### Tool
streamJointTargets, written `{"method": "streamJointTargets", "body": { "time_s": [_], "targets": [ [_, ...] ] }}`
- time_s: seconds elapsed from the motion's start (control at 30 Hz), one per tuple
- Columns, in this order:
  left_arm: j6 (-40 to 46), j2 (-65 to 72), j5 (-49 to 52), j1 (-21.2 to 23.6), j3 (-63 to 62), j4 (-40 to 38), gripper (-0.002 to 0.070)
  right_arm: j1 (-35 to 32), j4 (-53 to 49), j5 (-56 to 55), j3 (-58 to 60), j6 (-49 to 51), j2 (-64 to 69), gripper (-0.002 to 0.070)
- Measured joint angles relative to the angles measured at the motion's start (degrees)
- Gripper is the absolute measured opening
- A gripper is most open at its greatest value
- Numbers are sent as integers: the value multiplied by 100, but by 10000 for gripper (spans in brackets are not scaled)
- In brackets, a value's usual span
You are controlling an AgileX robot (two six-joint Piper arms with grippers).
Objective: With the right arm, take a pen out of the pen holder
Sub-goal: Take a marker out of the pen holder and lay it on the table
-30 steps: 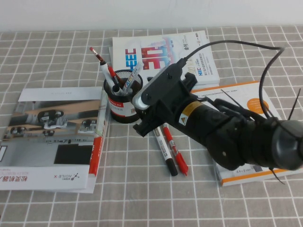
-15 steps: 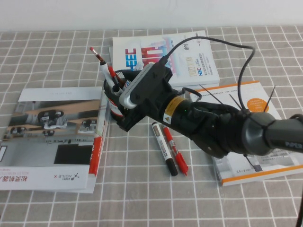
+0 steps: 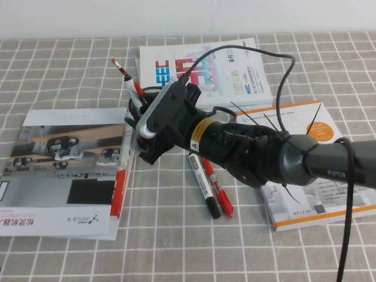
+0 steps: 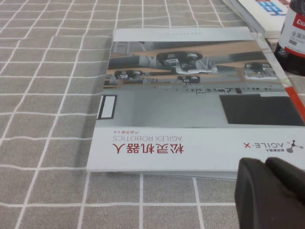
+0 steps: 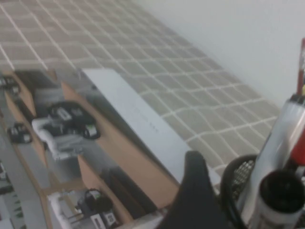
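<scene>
The left gripper (image 4: 266, 168) hangs short of the near edge of the AgileX booklet (image 3: 64, 170). Just beside that booklet stands the mesh pen holder (image 4: 293, 36), with several pens (image 3: 128, 82) upright in it. The right gripper (image 3: 145, 154) sits at its rim, jaws spread wide and gripping nothing. Two markers (image 3: 205, 188) lie on the cloth to its right.

The tablecloth (image 3: 59, 258) is grey with white squares. The pen holder (image 4: 291, 52) is black, maybe with a red and white label. One loose pen (image 3: 204, 185) is white and black. The other pen (image 3: 218, 189) is red.
</scene>
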Motion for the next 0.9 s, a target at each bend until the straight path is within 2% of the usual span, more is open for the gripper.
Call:
{"method": "streamJointTargets", "body": {
  "time_s": [0.7,0.9],
  "targets": [
    [0,0,0,0,0,0,-3,-81,238,292,-364,-72,334,393],
    [0,0,0,0,0,0,-3,-81,238,190,-364,-72,334,316]
  ]
}}
